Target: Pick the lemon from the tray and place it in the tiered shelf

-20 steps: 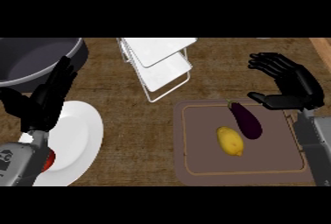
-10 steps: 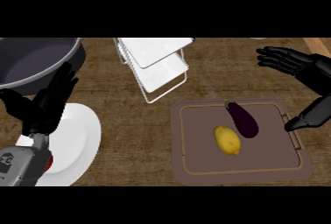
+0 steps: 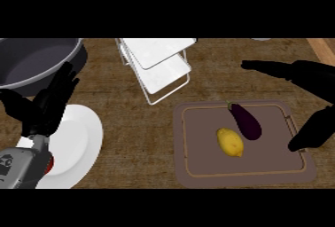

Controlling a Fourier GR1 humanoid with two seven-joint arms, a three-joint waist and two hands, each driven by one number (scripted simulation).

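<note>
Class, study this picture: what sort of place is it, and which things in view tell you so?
Most likely a kitchen counter: a wood-grain counter top carries a dark pot, a white plate and a tiered shelf, and a tray holds a lemon beside an eggplant.

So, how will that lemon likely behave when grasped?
The lemon looks oval and rounded, so it may roll on the flat tray if nudged. Its smooth skin could slip in a grasp. The eggplant close beside it might get bumped.
</note>
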